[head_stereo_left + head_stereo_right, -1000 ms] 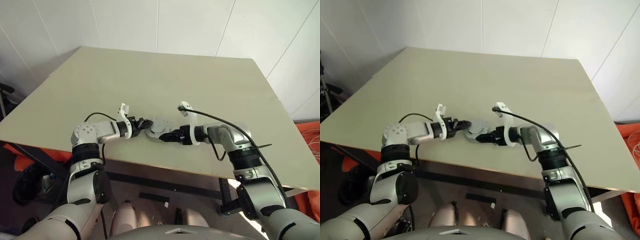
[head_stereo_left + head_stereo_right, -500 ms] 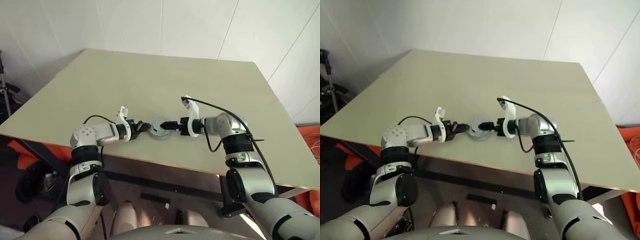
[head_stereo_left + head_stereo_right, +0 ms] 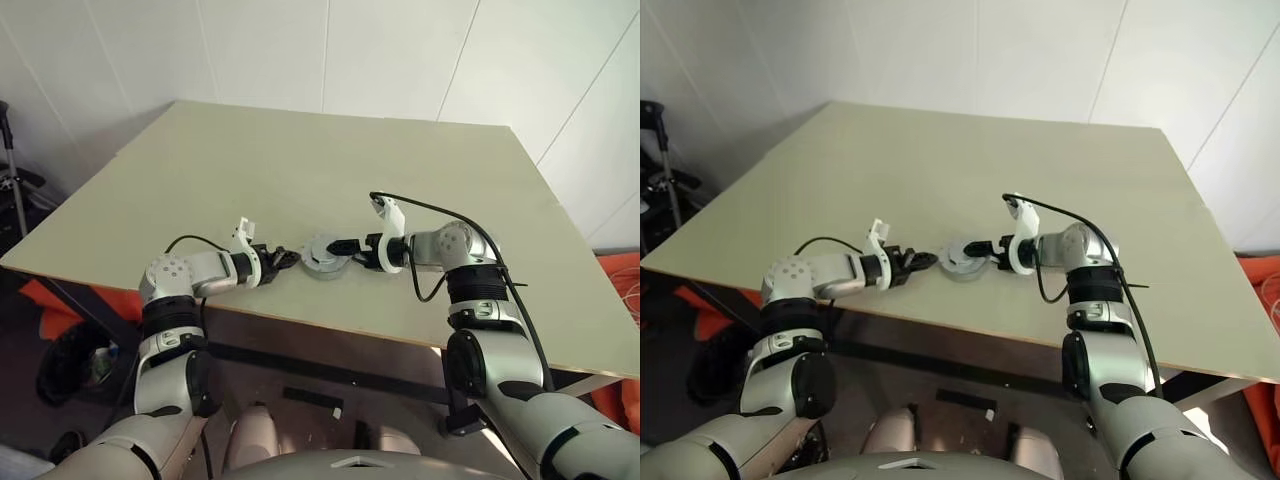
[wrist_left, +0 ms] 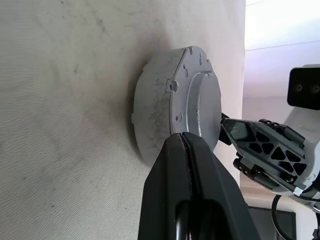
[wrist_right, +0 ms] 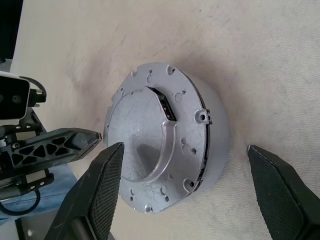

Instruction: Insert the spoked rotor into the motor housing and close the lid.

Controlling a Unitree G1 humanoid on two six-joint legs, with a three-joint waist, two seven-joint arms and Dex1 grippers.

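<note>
Fingers [image 4: 172,165] of the left gripper [image 3: 285,259] are pressed flat together and hold nothing; their black tips sit just beside the left side of the motor housing [image 3: 322,261]. The right gripper [image 3: 338,246] has its two black fingers [image 5: 102,182] spread wide apart, one over the top of the housing and one beside it, and they do not squeeze it. The lid [image 5: 150,162] lies on top of the housing and covers what is inside. It is flat, round, grey metal with small holes, scratches and one dark slot. The housing is a short round grey cup and stands near the near edge of the table [image 3: 300,160]. The table top is pale, smooth and plain. White wall panels [image 3: 400,50] stand behind its far edge.
</note>
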